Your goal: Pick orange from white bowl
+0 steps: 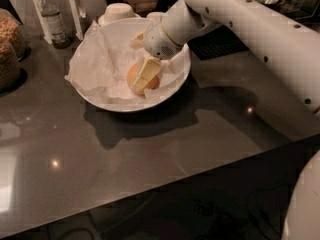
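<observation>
The orange (133,80) lies in the white bowl (95,100) on crumpled white paper, right of the bowl's middle. My gripper (144,77) reaches down into the bowl from the upper right and sits right at the orange, with its pale tip lying across the fruit's front. The middle of the orange is hidden behind the gripper. The white arm (250,24) crosses the upper right of the camera view.
The bowl stands on a dark glossy counter (150,154). Behind it are small upturned white bowls (119,11), a bottle (52,21) and a white upright card (75,9). Jars of cereal (9,49) stand at the left edge. The counter's front edge runs diagonally at lower right.
</observation>
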Motion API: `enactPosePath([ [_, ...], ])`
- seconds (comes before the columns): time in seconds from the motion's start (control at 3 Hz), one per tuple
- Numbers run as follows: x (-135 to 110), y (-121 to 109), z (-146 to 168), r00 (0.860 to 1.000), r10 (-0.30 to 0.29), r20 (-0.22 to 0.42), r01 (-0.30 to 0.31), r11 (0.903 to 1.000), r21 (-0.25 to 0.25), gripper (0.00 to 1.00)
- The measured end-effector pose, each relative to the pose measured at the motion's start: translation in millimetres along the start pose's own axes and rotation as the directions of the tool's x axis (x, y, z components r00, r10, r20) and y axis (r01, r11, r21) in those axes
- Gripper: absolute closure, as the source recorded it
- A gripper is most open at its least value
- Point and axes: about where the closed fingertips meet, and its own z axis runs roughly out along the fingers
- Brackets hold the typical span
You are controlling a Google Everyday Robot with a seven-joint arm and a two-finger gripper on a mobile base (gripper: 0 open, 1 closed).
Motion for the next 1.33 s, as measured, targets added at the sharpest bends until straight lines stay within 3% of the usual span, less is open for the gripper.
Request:
enactPosePath([
  [0.67,-17.3,10.2,10.2,1.000,-0.007,0.027,0.008,0.9988,-0.049,0.17],
  [1.33,2.2,33.9,16.7,0.994,0.107,-0.004,-0.106,0.9895,-0.098,0.17],
])
